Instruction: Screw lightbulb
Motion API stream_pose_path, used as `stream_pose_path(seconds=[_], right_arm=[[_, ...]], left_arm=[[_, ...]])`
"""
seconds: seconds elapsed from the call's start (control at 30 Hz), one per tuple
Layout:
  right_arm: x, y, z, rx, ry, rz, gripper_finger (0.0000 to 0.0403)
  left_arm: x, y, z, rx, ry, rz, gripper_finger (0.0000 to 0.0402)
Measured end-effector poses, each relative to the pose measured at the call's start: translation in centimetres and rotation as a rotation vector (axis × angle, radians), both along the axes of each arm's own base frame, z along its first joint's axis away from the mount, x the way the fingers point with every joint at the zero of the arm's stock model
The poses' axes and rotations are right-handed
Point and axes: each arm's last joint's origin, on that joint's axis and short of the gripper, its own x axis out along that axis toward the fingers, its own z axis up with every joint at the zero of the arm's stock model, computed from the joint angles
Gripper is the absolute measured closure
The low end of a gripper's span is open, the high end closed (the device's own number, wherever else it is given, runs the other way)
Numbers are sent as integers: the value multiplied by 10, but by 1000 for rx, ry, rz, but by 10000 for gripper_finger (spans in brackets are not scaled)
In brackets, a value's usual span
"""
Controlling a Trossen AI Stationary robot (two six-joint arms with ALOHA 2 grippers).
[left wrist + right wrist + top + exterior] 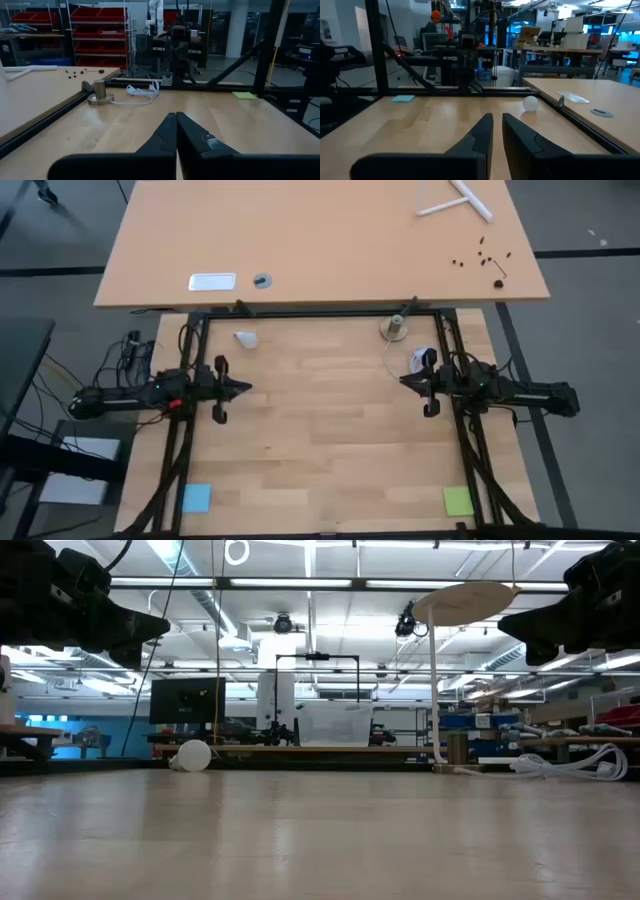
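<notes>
The light wood table (320,440) is sitting in a black frame in a big workshop room, with a second tan table (320,240) butting against its far edge and red bin shelves (95,30) and a seated person (431,30) showing beyond. The left gripper (243,388) is hovering over the table's left side with fingers pressed together and holding nothing, and the right gripper (404,381) is hovering opposite with a thin gap between its fingers, also holding nothing. The lightbulb (246,338) is lying loose near the far-left corner, well apart from the socket (395,328) and white cord (420,360) at the far right, with a blue note (196,498) and green note (458,500) sitting at the near corners.
</notes>
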Motion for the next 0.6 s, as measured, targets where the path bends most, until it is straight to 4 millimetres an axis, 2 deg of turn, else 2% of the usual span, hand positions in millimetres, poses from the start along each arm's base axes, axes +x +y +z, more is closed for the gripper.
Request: stream_pose_path(seconds=[0.6], right_arm=[[0,0,0,0,0,0,352]], left_arm=[[0,0,0,0,0,0,397]])
